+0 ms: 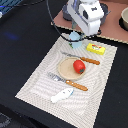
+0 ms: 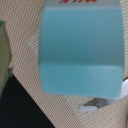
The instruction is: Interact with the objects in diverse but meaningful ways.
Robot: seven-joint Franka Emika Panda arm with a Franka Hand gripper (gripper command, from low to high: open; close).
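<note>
The arm is hanging low over the far end of the woven placemat point(image 1: 75, 75), and its gripper point(image 1: 75, 34) is sitting right down at the light-blue carton point(image 1: 74, 36). In the exterior view the arm's white body is above that spot, and a block of pale blue is showing beneath it. In the wrist view the carton point(image 2: 80, 55) is filling about half of the picture, red lettering at one edge, mat weave around it. I cannot tell whether the jaws are spread or pinched on it; no finger is clearly showing in either view.

Moving outward, the yellow box with red marks point(image 1: 95, 48) is lying just beside the arm, toward the exterior view's right. Nearer the middle of the mat, the red tomato point(image 1: 78, 66) is sitting on the tan plate point(image 1: 65, 69), with orange-handled cutlery on either side of the plate. The white fish point(image 1: 62, 95) is lying at the near edge of the mat, well apart from the arm.

To my eye the work is centring on the carton just now. The tomato, fish and yellow box are lying neatly, and any handling of them seems to be left to do.
</note>
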